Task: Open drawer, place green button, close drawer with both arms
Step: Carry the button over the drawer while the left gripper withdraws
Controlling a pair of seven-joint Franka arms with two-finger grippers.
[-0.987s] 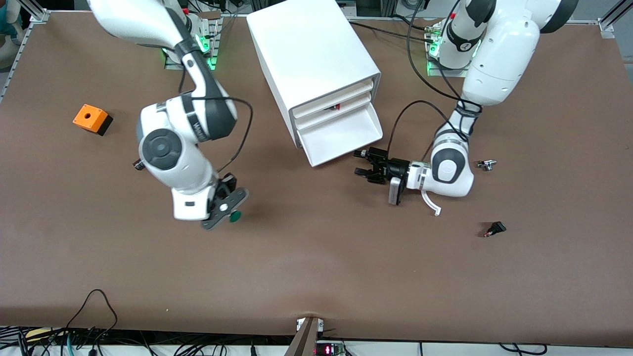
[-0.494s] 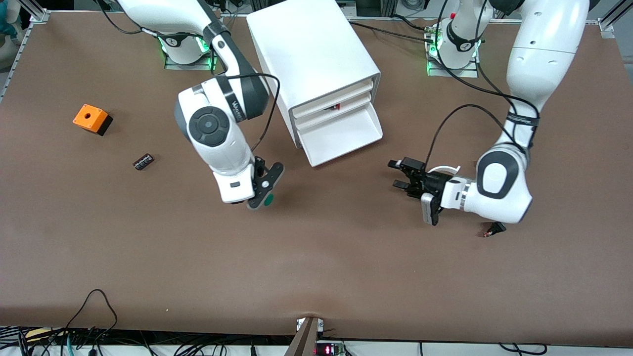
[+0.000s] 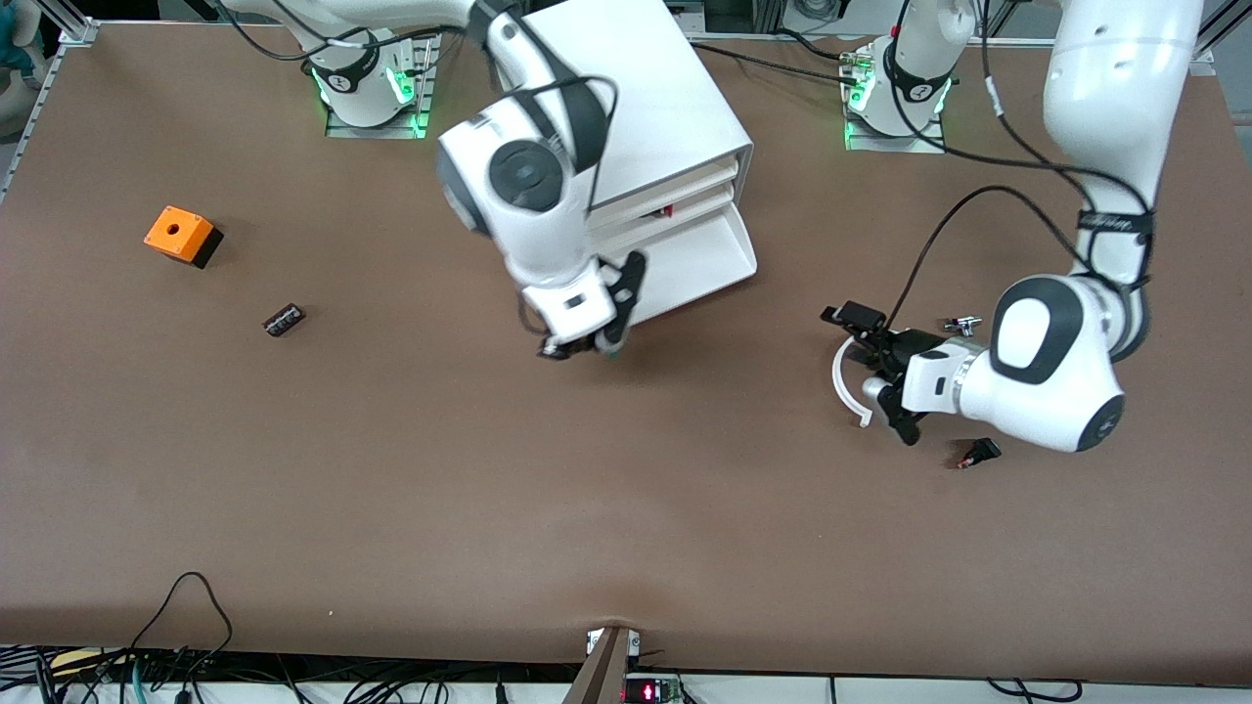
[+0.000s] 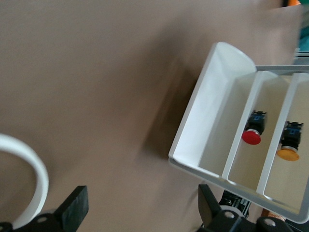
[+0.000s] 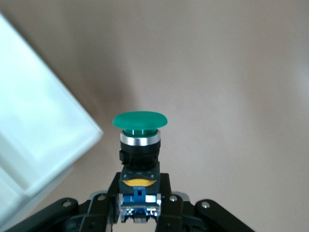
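1 button [image 5: 140, 140], green cap, black body, blue rear; right gripper [image 5: 140, 212] clamps it.

Orange cube [image 3: 180, 235], black switch [image 3: 979, 453]

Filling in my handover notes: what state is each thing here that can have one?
drawer: lowest of three, pulled open, nothing in it.
two upper drawers: also partly open, a red-capped button in one, a yellow-capped one in the other.
button: gripped by its body, green cap outward.
right gripper: shut on the button, beside the open drawer's front corner.
left gripper: open, holding nothing.
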